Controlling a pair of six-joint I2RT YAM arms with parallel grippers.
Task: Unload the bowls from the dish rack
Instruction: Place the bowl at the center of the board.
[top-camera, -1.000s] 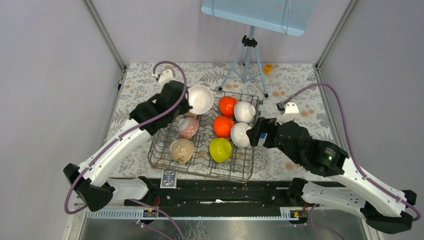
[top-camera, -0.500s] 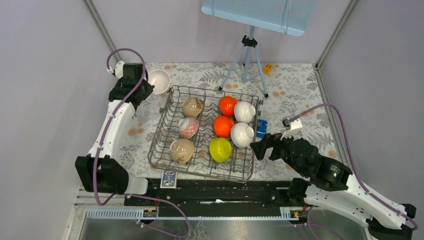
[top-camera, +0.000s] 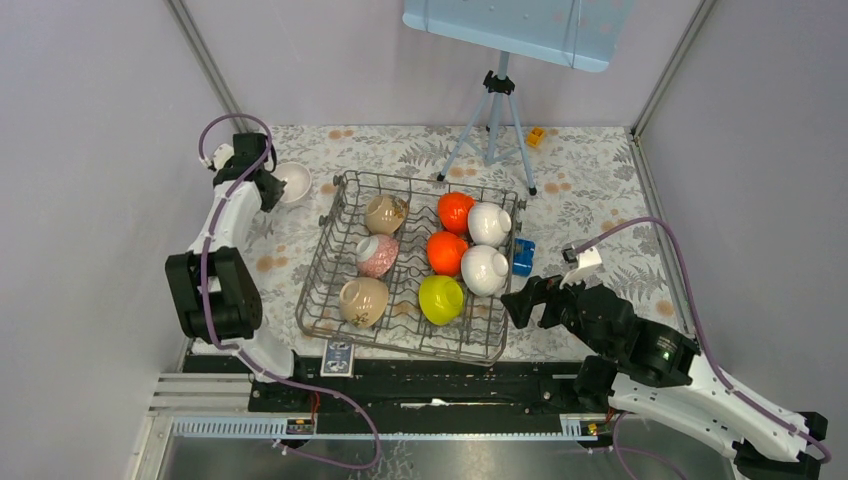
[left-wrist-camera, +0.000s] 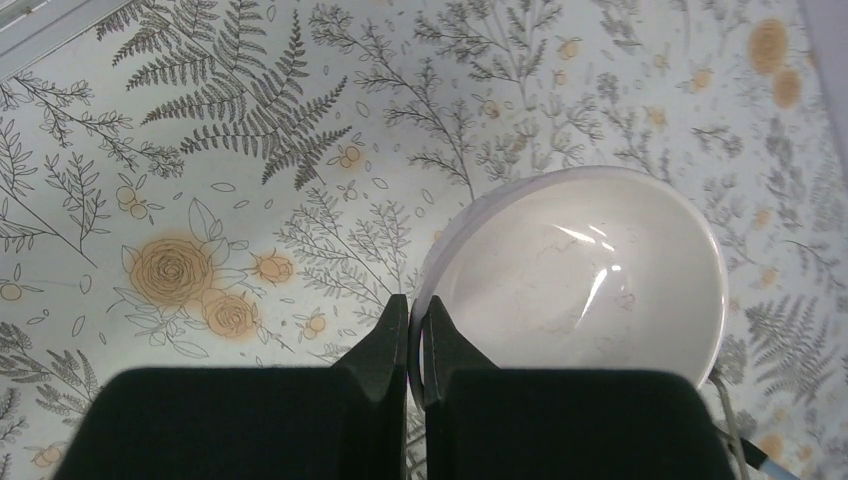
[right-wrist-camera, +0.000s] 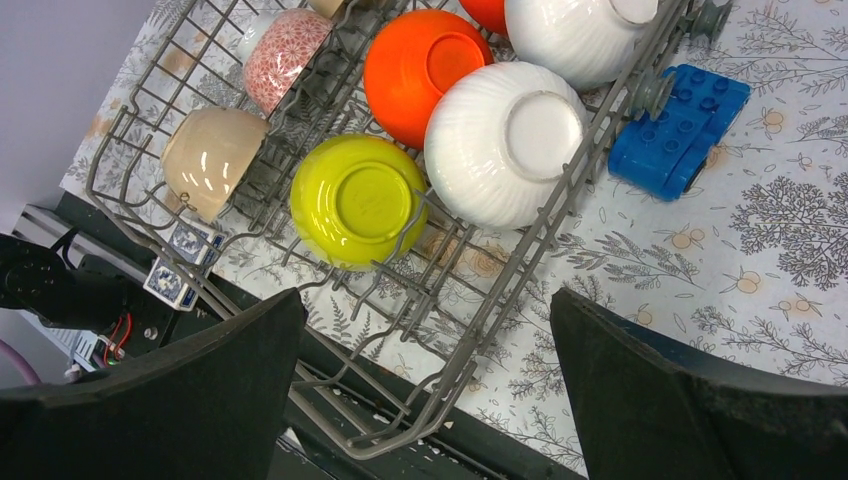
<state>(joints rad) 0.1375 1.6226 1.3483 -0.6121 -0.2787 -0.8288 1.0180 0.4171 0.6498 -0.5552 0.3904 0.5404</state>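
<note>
The grey wire dish rack (top-camera: 318, 281) sits mid-table and holds several bowls. Among them are two beige (top-camera: 385, 213), a pink patterned one (top-camera: 377, 254), two orange (top-camera: 446, 252), two white (top-camera: 483, 269) and a lime one (top-camera: 441, 298). My left gripper (top-camera: 270, 186) is at the far left, outside the rack, shut on the rim of a white bowl (top-camera: 294, 181). In the left wrist view its fingers (left-wrist-camera: 418, 310) pinch that bowl (left-wrist-camera: 590, 270) low over the flowered cloth. My right gripper (top-camera: 525, 300) stands open and empty by the rack's near right corner (right-wrist-camera: 470, 350), to the right of the lime bowl (right-wrist-camera: 360, 200).
A blue block (top-camera: 523, 256) lies against the rack's right side. A grey tripod (top-camera: 497, 110) and a small yellow block (top-camera: 536, 136) stand behind the rack. A small patterned box (top-camera: 338, 357) is at the near edge. Walls close in left and right.
My left arm has carried the white bowl from over the rack's far left corner out to the table's far left and lowered it. My right arm has come down a little beside the rack.
</note>
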